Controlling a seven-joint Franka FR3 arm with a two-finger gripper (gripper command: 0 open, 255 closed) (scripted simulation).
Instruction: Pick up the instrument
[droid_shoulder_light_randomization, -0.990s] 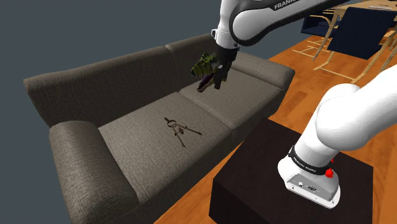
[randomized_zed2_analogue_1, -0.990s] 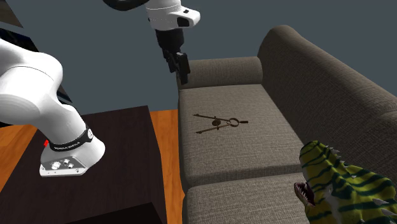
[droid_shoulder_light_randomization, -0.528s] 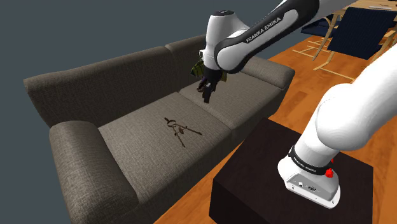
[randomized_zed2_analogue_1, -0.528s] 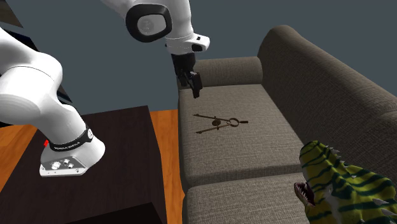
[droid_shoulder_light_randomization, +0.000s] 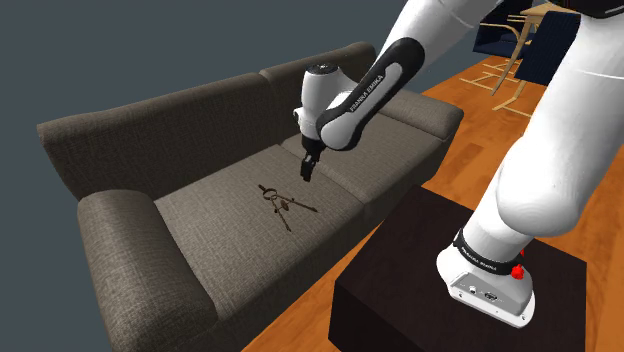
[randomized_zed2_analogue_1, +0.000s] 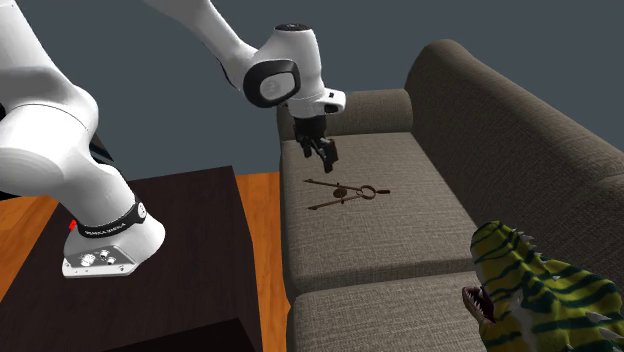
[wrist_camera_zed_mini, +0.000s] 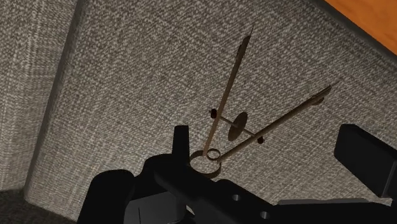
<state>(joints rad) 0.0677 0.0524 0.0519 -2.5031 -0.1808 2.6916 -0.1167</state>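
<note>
near the compass (randomized_zed2_analogue_1: 345, 190), gripper (randomized_zed2_analogue_1: 326, 153) spread, empty

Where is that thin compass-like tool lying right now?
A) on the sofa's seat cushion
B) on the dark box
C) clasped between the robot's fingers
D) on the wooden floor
A: the compass lies flat on the sofa seat, with the open gripper hovering above it, not touching.
</note>
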